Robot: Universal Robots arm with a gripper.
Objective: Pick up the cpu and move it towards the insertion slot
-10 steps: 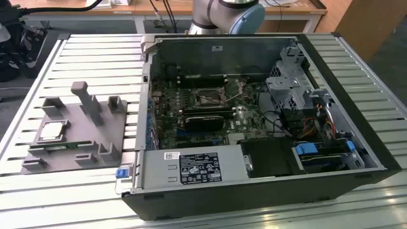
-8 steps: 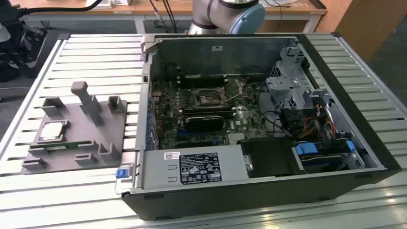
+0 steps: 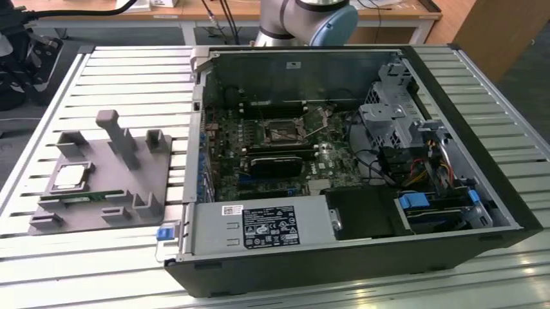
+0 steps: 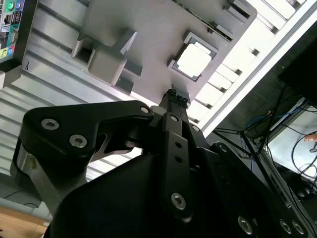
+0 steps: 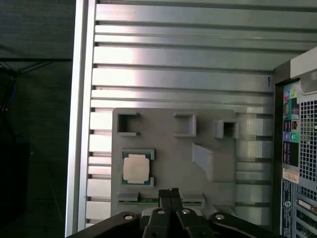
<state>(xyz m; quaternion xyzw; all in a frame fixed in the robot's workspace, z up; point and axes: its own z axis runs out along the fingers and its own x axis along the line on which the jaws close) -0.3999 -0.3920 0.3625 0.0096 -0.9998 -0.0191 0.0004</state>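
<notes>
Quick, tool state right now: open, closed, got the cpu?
Tool: closed, holding nothing; the cpu lies in the gray holder.

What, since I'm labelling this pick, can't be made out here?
Insertion slot, exterior view: too small to tell whether its frame is latched.
Green memory stick, first wrist view: middle hidden behind the gripper.
Arm, exterior view: cut off by the top edge.
</notes>
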